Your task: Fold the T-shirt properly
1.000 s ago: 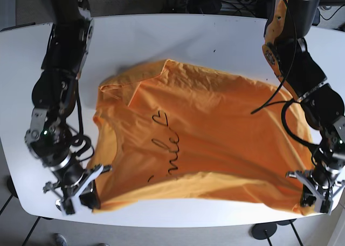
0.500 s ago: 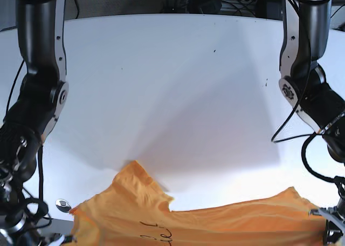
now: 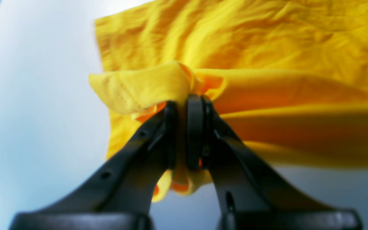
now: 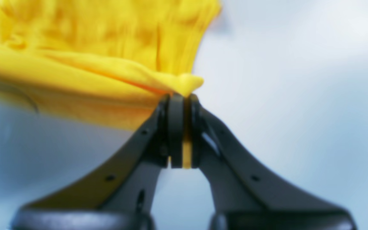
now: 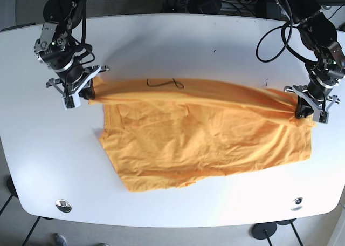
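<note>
While lifted over table (image 5: 172,41), T-shirt (image 5: 215,143) edge clamped in both jaws.

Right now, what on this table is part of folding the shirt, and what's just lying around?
Part of the job:
orange T-shirt
left claw, shut on one corner
right claw, shut on the other corner

Just there:
white table
two round metal fittings near the front edge

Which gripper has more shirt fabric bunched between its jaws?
The left gripper: a thick wad of the T-shirt spills around it, while the right gripper pinches only a thin edge.
</note>
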